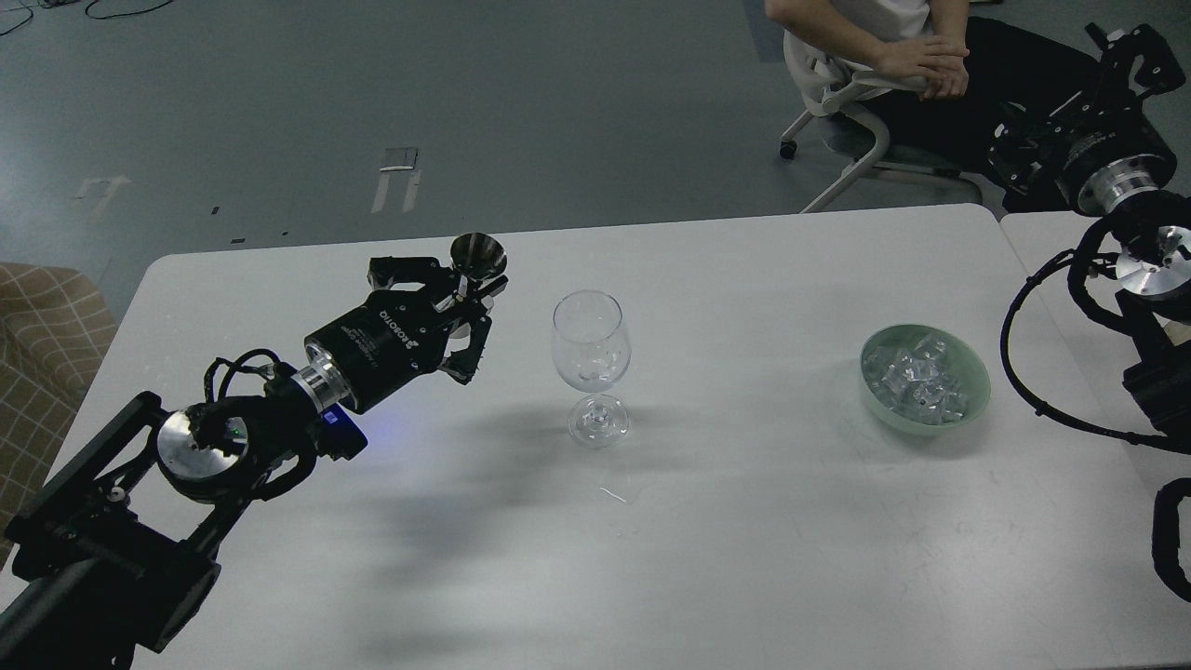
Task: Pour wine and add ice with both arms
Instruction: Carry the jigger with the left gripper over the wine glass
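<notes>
You have one view only, from the robot's head, set high and facing forward and down. The white table [744, 521] fills the lower two thirds of the frame; grey floor [279, 102] lies beyond its far edge. Left arm [223, 447] enters at the lower left corner, right arm [1130, 270] at the right edge. The wine glass [591, 363] stands near centre frame, at middle distance. A seated person [893, 56] is cropped by the top edge. A second table [1033, 233] shows at the right edge. No second view, so no overlap to check.
</notes>
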Available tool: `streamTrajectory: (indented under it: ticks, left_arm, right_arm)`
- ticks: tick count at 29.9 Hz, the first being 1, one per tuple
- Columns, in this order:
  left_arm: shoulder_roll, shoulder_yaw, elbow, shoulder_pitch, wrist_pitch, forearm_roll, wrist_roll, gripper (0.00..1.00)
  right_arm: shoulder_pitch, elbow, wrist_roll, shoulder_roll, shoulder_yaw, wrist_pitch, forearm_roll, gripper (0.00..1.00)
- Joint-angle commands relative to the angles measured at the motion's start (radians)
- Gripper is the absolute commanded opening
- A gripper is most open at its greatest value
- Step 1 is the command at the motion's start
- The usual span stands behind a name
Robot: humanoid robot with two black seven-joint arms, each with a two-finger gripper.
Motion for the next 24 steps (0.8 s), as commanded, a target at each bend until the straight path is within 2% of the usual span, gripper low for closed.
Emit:
streamTrajectory:
  ticks: [1, 9, 17, 20, 24]
  left_arm:
    - [-0.043, 0.01, 0.027, -0.042, 0.006, 0.004, 0.01, 0.0]
    - [-0.04, 0.041, 0.035, -0.061, 0.018, 0.039, 0.01, 0.0]
    - [-0.011, 0.059, 0.028, -0.067, 0.022, 0.104, 0.039, 0.0]
    - [-0.008, 0.061, 0.026, -0.079, 0.035, 0.105, 0.04, 0.0]
    - [-0.014, 0.062, 0.023, -0.099, 0.095, 0.107, 0.041, 0.0]
  right_arm:
    - [0.001, 0.001, -0.001, -0.007, 0.006, 0.002, 0.0, 1.0]
    - [-0.006, -0.001, -0.001, -0.02, 0.009, 0.004, 0.0, 1.0]
    - [-0.014, -0.001, 0.002, -0.01, 0.03, 0.004, 0.0, 1.0]
    - [-0.014, -0.001, 0.002, -0.012, 0.03, 0.004, 0.0, 1.0]
    - [-0.017, -0.004, 0.002, -0.01, 0.03, 0.005, 0.0, 1.0]
